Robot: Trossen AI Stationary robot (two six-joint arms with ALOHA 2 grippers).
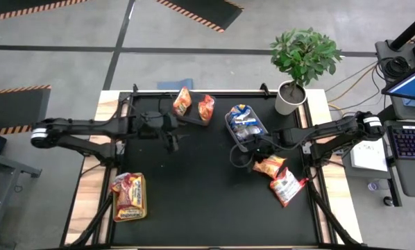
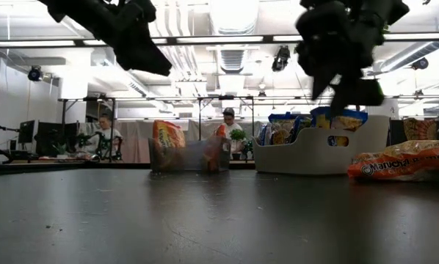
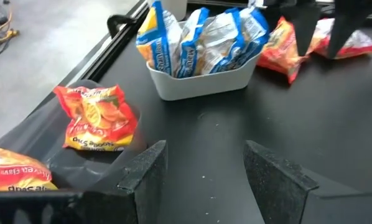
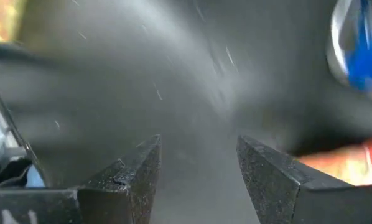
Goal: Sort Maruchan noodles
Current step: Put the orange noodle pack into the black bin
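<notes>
Blue-and-yellow noodle packets (image 1: 243, 119) stand on edge in a grey bin (image 3: 201, 84) at the table's far middle. Two orange packets (image 1: 193, 106) stand in a clear bin (image 2: 186, 155) at the far edge. Red-and-white packets (image 1: 129, 196) lie in a yellow-green bin at the near left. An orange packet (image 1: 269, 166) and a red-and-white one (image 1: 287, 186) lie flat on the mat at the right. My left gripper (image 3: 204, 149) hovers open near the clear bin, its fingers bare. My right gripper (image 4: 198, 143) hovers open beside the grey bin's near end, holding nothing.
A potted plant (image 1: 301, 59) stands at the table's far right corner. The black mat (image 1: 207, 201) lies bare across the middle and near side. People sit at desks in the room beyond the table (image 2: 229, 117).
</notes>
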